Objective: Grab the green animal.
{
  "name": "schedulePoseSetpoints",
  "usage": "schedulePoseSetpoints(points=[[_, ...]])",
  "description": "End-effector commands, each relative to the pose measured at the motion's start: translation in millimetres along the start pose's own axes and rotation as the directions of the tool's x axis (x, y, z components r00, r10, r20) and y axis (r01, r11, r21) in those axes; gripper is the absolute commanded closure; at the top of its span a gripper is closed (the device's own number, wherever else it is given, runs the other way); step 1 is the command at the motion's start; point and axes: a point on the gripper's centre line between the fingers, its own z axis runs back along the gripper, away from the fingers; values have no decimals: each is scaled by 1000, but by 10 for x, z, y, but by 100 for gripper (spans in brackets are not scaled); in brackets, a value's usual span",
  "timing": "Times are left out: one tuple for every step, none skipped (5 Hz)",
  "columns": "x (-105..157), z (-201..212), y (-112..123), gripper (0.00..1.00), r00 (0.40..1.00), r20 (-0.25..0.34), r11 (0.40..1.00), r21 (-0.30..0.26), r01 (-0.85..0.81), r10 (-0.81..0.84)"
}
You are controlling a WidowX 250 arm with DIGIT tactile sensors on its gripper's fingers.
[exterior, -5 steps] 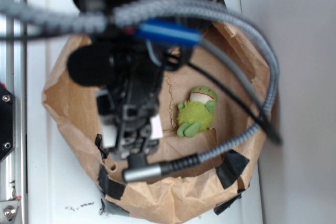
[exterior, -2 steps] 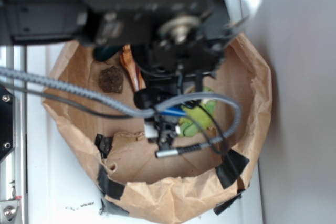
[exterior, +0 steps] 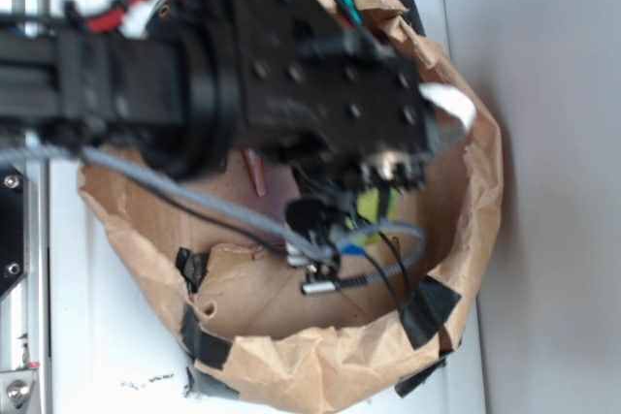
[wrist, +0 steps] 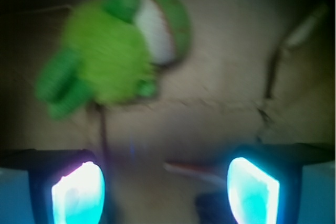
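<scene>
1. Arm has swung across and dropped into the paper bowl over the last second; its body now covers most of the bowl floor in the exterior view.
2. Frog lies on the brown paper floor, right half of the bowl. Exterior view shows only a green sliver under the wrist.
3. Gripper is released: fingers spread wide, nothing between them.
4. Wrist view: frog sits ahead of the fingers and off toward the left one, not between them.
5. Judgement: approach mostly done, but needs a shift toward the frog and further descent before closing. Closing now would likely miss.
</scene>
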Motion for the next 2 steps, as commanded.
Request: schedulePoseSetpoints(points=[[131, 417, -312, 0, 972, 215, 972, -190, 138, -95], [407, 424, -376, 0, 957, 280, 979, -164, 124, -74]])
